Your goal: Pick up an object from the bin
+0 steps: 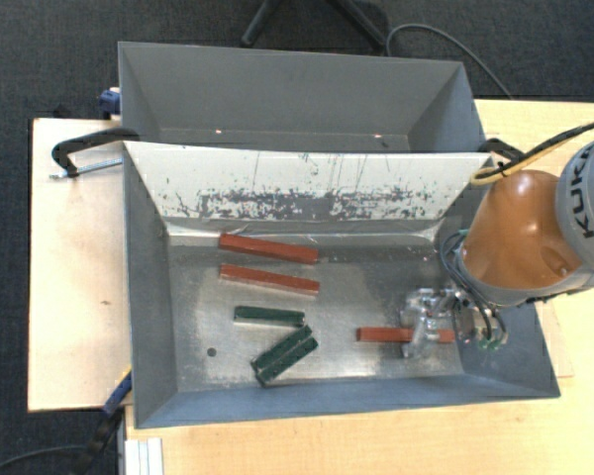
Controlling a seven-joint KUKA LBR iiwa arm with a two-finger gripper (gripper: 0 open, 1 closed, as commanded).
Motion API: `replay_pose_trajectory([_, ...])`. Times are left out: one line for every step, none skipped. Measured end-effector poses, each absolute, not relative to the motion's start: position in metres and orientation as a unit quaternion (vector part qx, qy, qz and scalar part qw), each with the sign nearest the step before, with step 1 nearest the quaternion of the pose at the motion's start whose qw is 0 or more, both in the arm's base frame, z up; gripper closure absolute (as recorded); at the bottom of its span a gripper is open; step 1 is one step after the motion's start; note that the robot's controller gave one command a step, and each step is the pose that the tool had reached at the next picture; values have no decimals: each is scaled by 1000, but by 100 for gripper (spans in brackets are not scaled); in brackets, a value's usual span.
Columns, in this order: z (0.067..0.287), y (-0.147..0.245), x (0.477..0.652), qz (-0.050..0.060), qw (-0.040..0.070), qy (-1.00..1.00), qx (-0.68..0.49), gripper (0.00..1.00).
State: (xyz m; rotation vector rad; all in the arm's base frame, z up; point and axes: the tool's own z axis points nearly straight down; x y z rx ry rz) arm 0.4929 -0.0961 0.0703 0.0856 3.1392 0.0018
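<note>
My gripper [417, 336] is low in the bin's right front part, its metal fingers down on a red bar [382, 335] that lies flat on the floor. The bar's right end runs under the fingers, and its left end sticks out toward the bin's middle. Whether the fingers have closed on it cannot be made out.
Two other red bars [268, 249] [269, 279] lie side by side near the back wall. Three dark green bars [268, 317] [284, 355] lie in the front middle, the nearer two slanted. The arm's orange cover hangs over the bin's right wall.
</note>
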Motion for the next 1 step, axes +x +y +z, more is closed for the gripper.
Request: replay_pose_trajectory([138,-96,496,-1,5,1000,27,100])
